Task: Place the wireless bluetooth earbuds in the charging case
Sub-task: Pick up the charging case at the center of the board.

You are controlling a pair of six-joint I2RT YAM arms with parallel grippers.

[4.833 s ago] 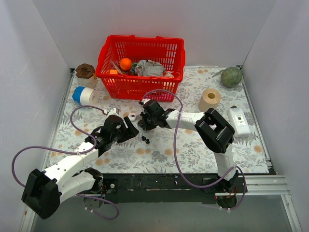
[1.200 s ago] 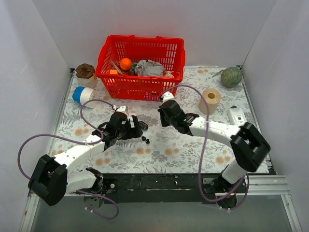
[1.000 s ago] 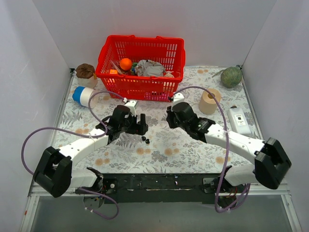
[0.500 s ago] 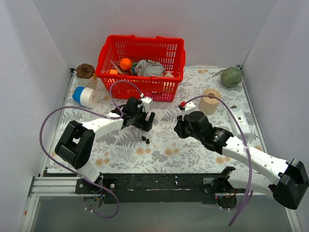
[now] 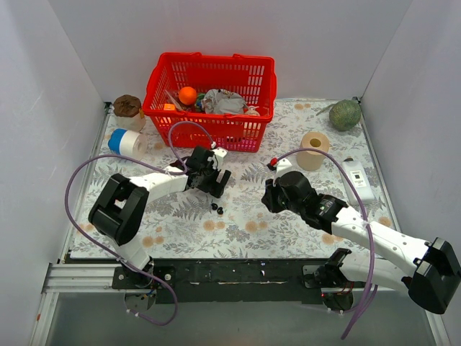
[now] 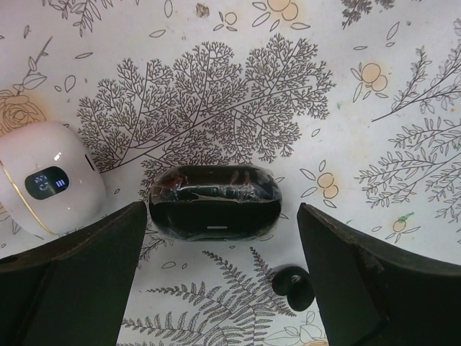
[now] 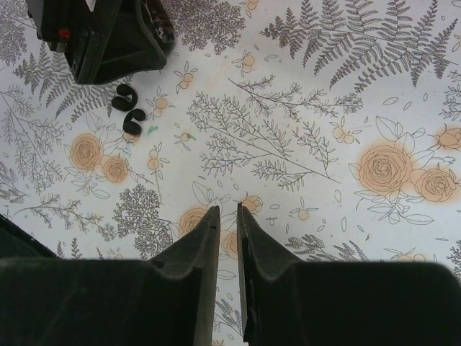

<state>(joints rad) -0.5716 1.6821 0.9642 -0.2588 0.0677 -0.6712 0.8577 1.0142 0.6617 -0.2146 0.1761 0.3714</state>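
Left gripper: jaws spread wide, empty, poised over the black charging case, one finger on either side and neither touching it. The case lies flat on the patterned table with its lid apparently down, a slot visible along the front seam. A white case with a lit display sits just beside it on one end. Right gripper: fingers drawn in to a narrow slit, nothing between them, hovering well apart from the work. The black earbuds lie loose on the table, the two close together and just beside the black case; one shows at the lower edge of the left wrist view. I cannot locate the white pair in any view. Assessment: the buds are tiny, light, glossy and rounded, so I judge they would squirt out under a hard or off-centre pinch; I would take each across its broadest part with the fingertips only, lightly. The case shell looks hard and slick, so I would hold it across its short sides, low down, leaving the lid free to open.
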